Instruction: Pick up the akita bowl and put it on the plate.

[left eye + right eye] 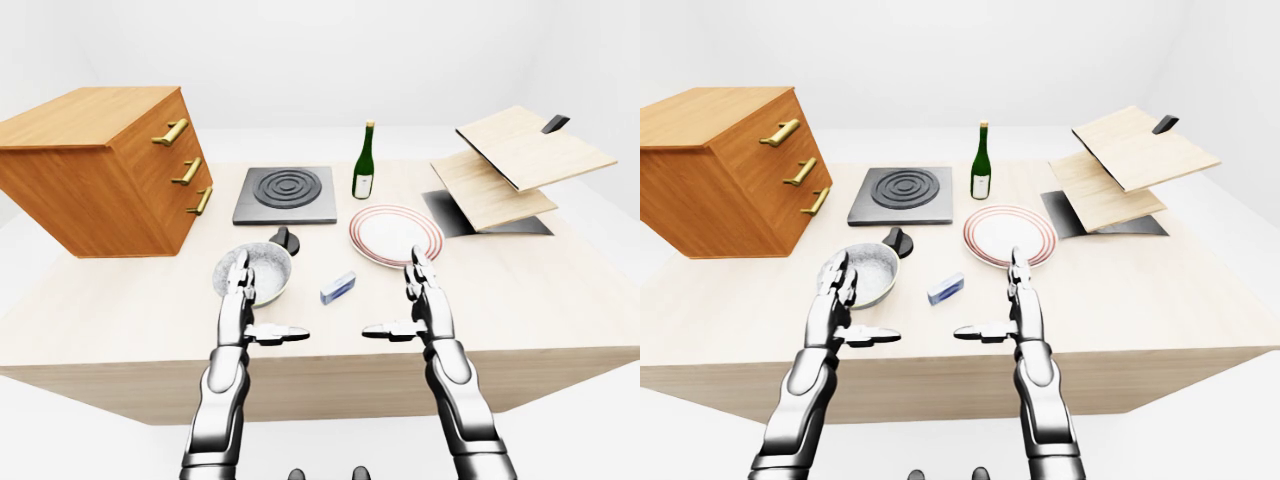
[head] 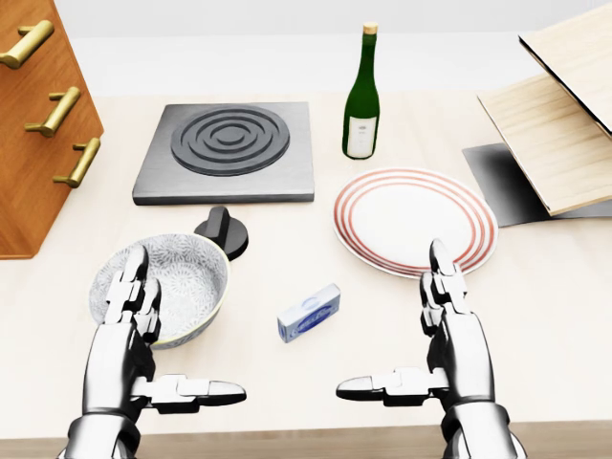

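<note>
1. The task looks to be at the reach, before any grasp. The bowl (image 2: 186,277) sits on the bench (image 2: 535,306) near the edge at the bottom of the head view, left of middle and just beside a black knob (image 2: 225,229). The plate (image 2: 402,215) lies bare, well to the bowl's right.
2. The left hand (image 2: 124,354) is spread, fingers straight and thumb out sideways, holding nothing. Its fingertips overlap the bowl's left rim in the view, but contact cannot be told. The right hand (image 2: 459,354) is just as spread and empty, below the plate.
3. Next, the left hand probably needs to close on the rim, lift, and carry the bowl rightward past the small blue box (image 2: 309,313).
4. The pale wooden bench also holds a hob (image 2: 225,153), a green bottle (image 2: 361,96), a chest of drawers (image 2: 38,124) at its left edge and tilted boards (image 2: 564,124) at its right. The room is white and bare.
</note>
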Tool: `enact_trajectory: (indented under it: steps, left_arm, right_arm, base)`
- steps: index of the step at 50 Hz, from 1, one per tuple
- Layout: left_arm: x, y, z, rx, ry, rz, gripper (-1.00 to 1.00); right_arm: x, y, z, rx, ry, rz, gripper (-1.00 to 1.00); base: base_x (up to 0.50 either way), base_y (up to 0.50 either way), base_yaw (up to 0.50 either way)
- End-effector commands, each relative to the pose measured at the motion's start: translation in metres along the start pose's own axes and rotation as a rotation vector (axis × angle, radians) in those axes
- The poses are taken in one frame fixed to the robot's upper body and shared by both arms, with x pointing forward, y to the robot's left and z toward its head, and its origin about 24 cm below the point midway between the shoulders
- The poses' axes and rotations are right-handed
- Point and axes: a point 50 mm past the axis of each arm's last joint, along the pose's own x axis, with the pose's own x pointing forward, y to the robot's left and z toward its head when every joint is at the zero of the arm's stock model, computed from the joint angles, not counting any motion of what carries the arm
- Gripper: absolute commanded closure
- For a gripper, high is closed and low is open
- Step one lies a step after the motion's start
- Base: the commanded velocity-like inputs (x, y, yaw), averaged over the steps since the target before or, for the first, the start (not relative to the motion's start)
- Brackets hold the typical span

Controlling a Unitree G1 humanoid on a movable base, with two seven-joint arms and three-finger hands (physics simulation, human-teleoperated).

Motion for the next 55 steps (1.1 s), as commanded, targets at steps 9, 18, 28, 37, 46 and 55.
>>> enact_trajectory:
  steps: [9,18,28,37,46,55]
  left_arm:
    - [0.000,0.006,0.001,0.001,0.002,-0.001,-1.00]
    - [0.000,0.007,0.001,0.005,0.003,0.004,-1.00]
    - [-0.042,0.016,0.180,-0.037,-0.775,0.045,-1.00]
    - [-0.151,0.049,0.318,-0.720,-1.684,-0.116,-1.00]
    - [-0.135,0.016,0.333,-0.539,-1.063,-0.710,-1.00]
    - [-0.126,0.014,0.323,-0.517,-1.020,-0.656,-1.00]
  right_arm:
    - [0.002,-0.006,-0.006,-0.011,0.033,-0.002,-1.00]
    - [0.002,-0.007,-0.008,-0.024,0.039,-0.013,-1.00]
    - [0.002,-0.007,-0.008,-0.012,0.049,-0.020,-1.00]
    - [0.005,-0.010,-0.011,-0.013,0.058,-0.034,-1.00]
    - [0.003,-0.010,-0.008,-0.009,0.048,-0.035,-1.00]
    - [0.004,-0.012,-0.005,-0.012,0.035,-0.049,-1.00]
  base:
    - [0.00,0.00,0.00]
    - [0.00,0.00,0.00]
    - [0.00,0.00,0.00]
    - [0.00,0.00,0.00]
    - [0.00,0.00,0.00]
    - [0.00,0.00,0.00]
